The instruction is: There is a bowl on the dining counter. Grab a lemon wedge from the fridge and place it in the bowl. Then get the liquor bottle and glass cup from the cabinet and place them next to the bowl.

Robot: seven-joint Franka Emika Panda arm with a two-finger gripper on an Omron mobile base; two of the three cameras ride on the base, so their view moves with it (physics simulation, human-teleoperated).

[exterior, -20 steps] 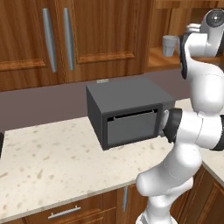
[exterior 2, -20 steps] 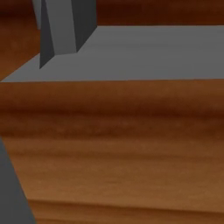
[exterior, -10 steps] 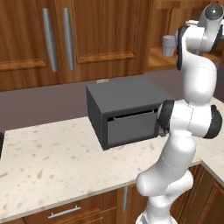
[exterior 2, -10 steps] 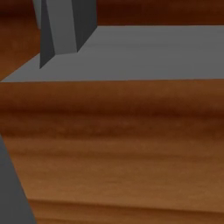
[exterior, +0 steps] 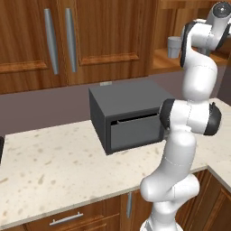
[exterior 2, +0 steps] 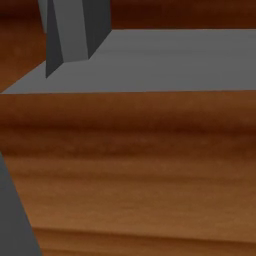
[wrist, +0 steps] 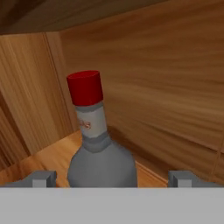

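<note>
Now my claw [wrist: 112, 179] hangs wide open around the grey, red-capped liquor bottle [wrist: 99, 153] inside the reddish-brown wooden cabinet [wrist: 166, 87]; closing on it comes next, I judge.

The liquor bottle's [wrist: 101, 148] neck label is illegible.

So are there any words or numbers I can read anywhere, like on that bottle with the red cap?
No text can be read.
Bottle: a small reddish mark on the pale label band at its neck, too blurred to read.
Glass cup, grey box on the counter, cabinet doors: no writing shows on them.
</note>
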